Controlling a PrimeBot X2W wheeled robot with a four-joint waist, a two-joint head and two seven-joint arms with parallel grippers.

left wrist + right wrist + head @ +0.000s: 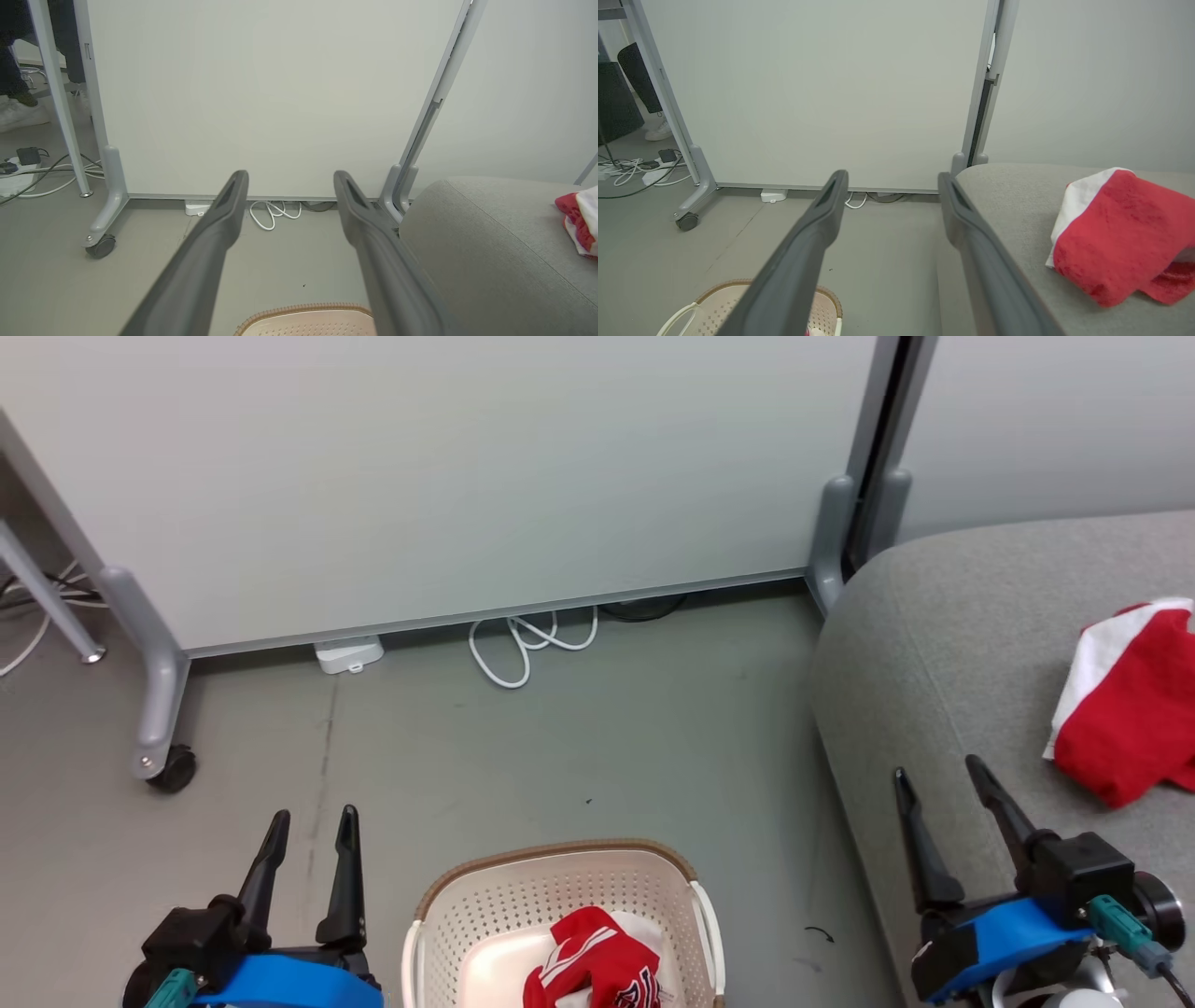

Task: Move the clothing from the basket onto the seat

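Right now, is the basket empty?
Not empty: one red garment lies crumpled inside the basket; the other garment sits on the seat.

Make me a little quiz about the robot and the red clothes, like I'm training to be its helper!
1. How many garments lie in the basket?
2. True or false: the seat has no clothing on it.
3. The left gripper is: A) open and empty, B) shut on a garment, C) down inside the basket.

Key
1. One, the red garment.
2. False: a red and white garment lies on it, apart from the open right gripper.
3. A.
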